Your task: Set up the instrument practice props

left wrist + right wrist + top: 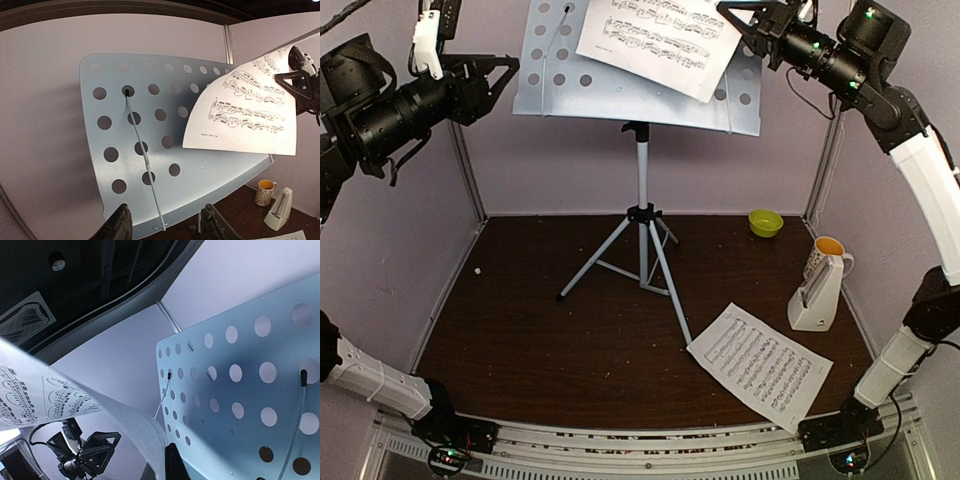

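Note:
The silver tripod music stand (642,215) stands mid-table, and its pale blue perforated desk (560,75) is at the top of the view. My right gripper (748,22) is shut on the right edge of one sheet-music page (660,40) and holds it in front of the desk. In the right wrist view the page (100,405) curves out from the gripper (162,465). My left gripper (498,80) is open and empty to the left of the desk; in its wrist view it (167,227) faces the desk (150,150). The second page (760,365) lies on the table. The metronome (815,295) stands at the right.
A white mug with an orange inside (828,250) stands just behind the metronome. A small yellow-green bowl (765,222) sits at the back right. The stand's legs (620,265) spread over the table's middle. Purple walls close in the back and sides.

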`<state>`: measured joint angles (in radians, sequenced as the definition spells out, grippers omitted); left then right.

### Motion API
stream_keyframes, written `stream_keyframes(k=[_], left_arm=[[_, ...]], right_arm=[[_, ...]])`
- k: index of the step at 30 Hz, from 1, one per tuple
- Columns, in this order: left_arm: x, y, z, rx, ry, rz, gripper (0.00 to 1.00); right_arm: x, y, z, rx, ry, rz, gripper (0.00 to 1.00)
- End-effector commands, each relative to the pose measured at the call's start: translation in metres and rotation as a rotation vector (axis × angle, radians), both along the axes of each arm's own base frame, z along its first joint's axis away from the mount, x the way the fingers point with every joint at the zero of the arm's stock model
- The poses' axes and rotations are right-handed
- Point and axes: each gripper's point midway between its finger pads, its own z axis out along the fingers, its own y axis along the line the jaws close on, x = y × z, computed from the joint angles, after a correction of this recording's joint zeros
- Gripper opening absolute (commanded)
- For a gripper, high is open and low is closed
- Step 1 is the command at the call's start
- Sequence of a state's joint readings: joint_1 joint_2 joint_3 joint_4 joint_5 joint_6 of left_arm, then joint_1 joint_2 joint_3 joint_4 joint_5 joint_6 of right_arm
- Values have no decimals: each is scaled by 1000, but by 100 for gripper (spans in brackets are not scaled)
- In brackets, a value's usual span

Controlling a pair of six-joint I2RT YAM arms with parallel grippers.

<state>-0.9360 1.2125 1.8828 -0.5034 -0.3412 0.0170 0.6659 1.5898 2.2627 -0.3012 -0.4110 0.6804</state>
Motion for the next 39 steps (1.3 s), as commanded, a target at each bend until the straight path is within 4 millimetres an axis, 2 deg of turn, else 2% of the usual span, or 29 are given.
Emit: stream_keyframes(k=[1,9,15,23,30,39], left_arm=[[12,9,7,-13,16,6,48],[33,-6,23,14,3,-3,49],[45,-13,32,13,-21,26,46],[69,-27,24,39,-4,71,44],[80,-31,20,44,4,96,36],[85,-29,22,41,-11,123,21]], right_arm=[[24,9,-16,-9,115,15,0],[47,17,-37,-91,113,-48,0],[58,14,-39,-113,86,-114,0],[66,22,-37,-122,49,-129,0],[70,39,-46,-161,33,-132,0],[72,37,-45,-193,-5,-226,0]])
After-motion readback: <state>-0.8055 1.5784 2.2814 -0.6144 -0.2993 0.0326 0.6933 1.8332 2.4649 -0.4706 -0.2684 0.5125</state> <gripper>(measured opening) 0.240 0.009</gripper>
